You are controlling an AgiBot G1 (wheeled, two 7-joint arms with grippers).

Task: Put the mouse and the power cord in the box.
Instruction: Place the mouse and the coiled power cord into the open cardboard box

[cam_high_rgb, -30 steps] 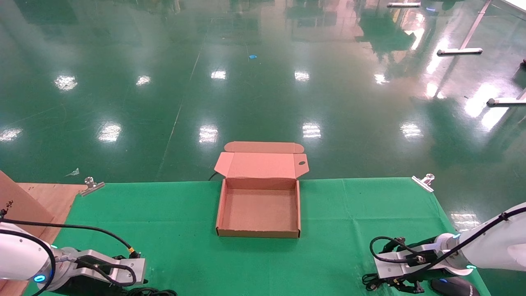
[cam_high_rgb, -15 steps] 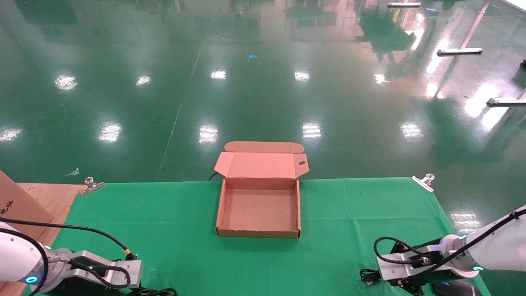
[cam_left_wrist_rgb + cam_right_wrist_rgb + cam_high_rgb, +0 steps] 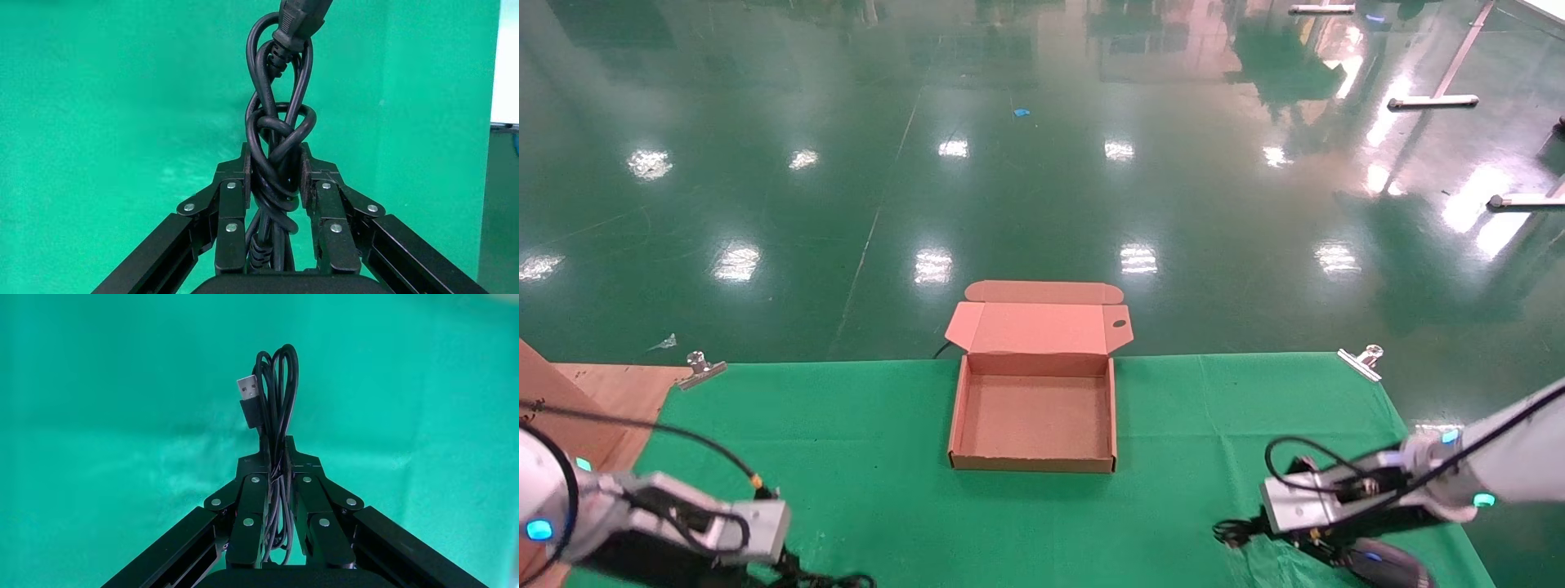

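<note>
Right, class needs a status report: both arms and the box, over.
Left end effector shut on power cord. Right end effector shut on mouse cable, mouse trailing. Box open, empty. Nothing blocking.

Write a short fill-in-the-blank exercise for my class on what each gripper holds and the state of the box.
1. The left gripper is shut on the power ____.
2. The right gripper clamps the thin cable ending in a ____ plug.
3. The box sits with its lid ____.
4. Inside, the box is ____.

Missing words: cord; USB; open; empty
</note>
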